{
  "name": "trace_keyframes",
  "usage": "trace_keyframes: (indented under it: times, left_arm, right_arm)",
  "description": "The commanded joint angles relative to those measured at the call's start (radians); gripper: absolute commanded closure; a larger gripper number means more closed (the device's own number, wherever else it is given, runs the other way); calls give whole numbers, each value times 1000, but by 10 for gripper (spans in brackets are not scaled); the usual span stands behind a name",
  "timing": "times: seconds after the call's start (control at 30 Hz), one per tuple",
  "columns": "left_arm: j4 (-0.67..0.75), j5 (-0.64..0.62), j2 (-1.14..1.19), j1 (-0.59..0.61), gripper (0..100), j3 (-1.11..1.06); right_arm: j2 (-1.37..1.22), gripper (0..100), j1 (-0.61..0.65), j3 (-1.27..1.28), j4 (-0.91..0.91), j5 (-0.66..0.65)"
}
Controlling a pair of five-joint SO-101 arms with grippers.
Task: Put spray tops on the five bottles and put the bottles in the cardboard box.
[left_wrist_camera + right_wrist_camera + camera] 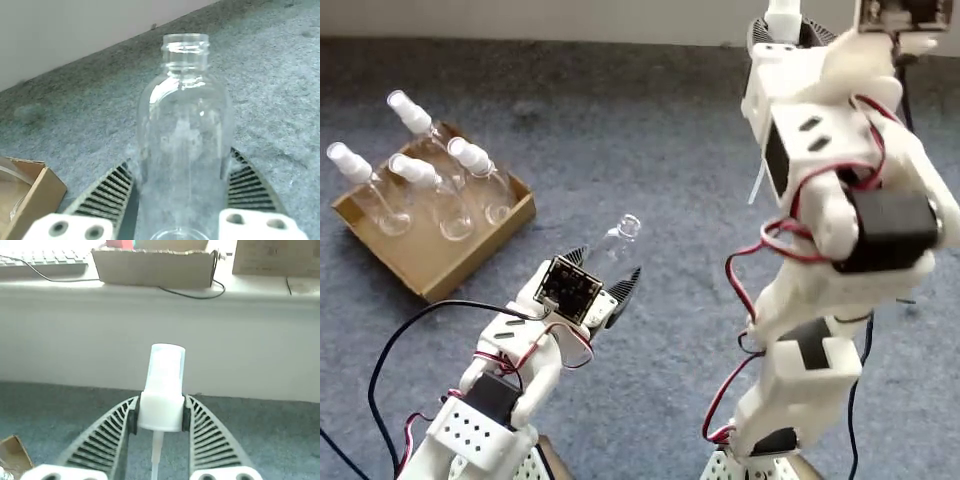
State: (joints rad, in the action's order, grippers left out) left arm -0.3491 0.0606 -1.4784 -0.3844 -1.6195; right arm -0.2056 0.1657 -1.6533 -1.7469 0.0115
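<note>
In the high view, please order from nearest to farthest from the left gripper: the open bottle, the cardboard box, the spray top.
1. open bottle, in the left gripper.
2. cardboard box, left of that arm.
3. spray top, far off, top edge.

Setting: probably an office or lab workspace. Indicators: 1 keyboard (45,260) and 1 carton (155,267) with a trailing cable (195,294) on a white ledge (260,290). Grey carpet-like matting (650,130) covers the work surface below a plain white wall (75,335).

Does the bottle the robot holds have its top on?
Off. The bottle has a bare neck; the right gripper holds the spray top.
</note>
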Motion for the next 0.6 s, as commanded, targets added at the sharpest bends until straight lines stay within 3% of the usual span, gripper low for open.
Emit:
trace_keyframes:
  times: [0.0,0.23,0.57]
  left_arm:
    - [26,9,-12,-10,926,21]
    - [28,9,-12,-10,926,21]
    - [28,9,-12,-15,926,19]
  right_arm:
    - [114,950,42,-94,-24,-3]
    - [232,950,39,-56,-24,-3]
    - [524,950,44,369,-21,-5]
